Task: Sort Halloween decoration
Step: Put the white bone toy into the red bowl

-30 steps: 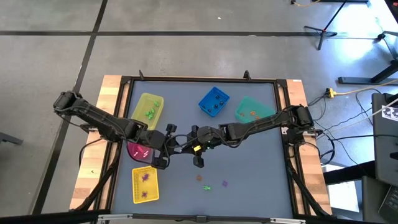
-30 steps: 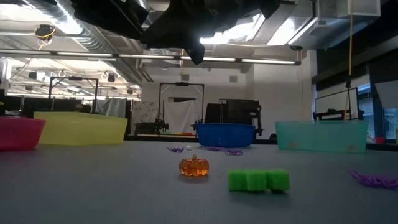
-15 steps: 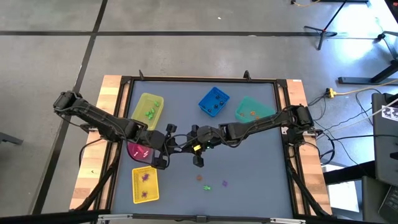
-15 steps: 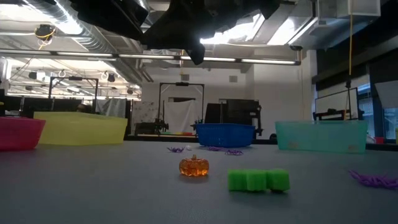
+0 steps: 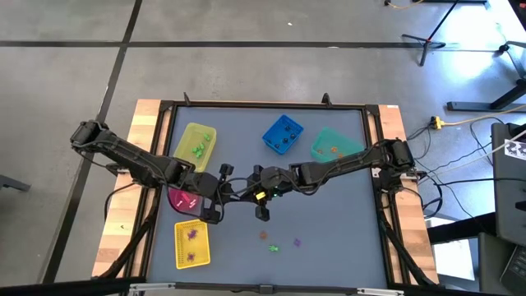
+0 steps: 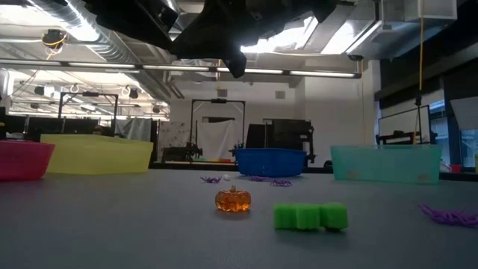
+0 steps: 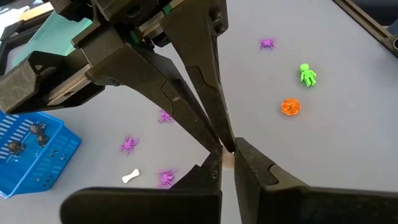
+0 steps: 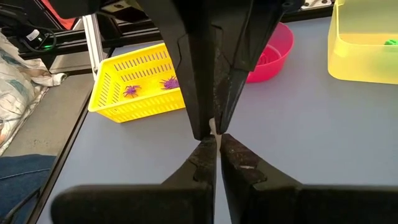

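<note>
Both grippers meet tip to tip in the air over the table's middle. My left gripper [image 5: 237,191] [image 7: 227,163] and my right gripper [image 5: 248,190] [image 8: 217,144] are both shut on one tiny pale decoration [image 8: 213,128]. On the table near the front lie an orange pumpkin [image 6: 233,199], a green figure [image 6: 310,217] and a purple spider [image 5: 297,242]. Below the grippers lie more purple spiders [image 7: 129,144] and a white bone [image 7: 130,177]. My left gripper pinches the pale decoration's near end [image 7: 227,160] between its two fingertips, slanting down from the table's left. The piece is lifted clear of the table. My right gripper pinches the same piece's other end [image 8: 213,130] between its fingertips, slanting down from the table's right.
A yellow tub [image 5: 196,144], a blue basket [image 5: 282,135] and a teal bin [image 5: 333,145] stand along the far side. A pink bowl [image 5: 186,200] and a yellow basket [image 5: 191,244] with purple spiders stand at the left. The near right of the table is bare.
</note>
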Motion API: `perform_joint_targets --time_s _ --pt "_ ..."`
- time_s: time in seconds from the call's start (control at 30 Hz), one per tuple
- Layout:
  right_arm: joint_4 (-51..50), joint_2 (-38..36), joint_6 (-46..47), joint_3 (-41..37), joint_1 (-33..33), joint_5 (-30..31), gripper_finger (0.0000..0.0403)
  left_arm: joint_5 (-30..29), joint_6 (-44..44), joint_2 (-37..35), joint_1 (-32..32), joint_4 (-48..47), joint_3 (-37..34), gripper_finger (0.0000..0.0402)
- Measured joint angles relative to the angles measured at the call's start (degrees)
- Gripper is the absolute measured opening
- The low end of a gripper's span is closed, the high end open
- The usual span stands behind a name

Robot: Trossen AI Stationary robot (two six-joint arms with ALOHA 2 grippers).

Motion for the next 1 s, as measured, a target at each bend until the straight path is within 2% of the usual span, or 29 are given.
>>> perform_joint_targets --time_s 0.63,1.0 --pt "0.7 0.0 0.0 0.0 0.0 0.0 0.0016 0.0 0.0 -0.2 0.0 0.0 0.0 0.0005" --pt "3.4 0.0 0.0 0.0 0.0 0.0 0.0017 -0.1 -0.1 -3.2 0.0 -1.9 0.1 0.0004"
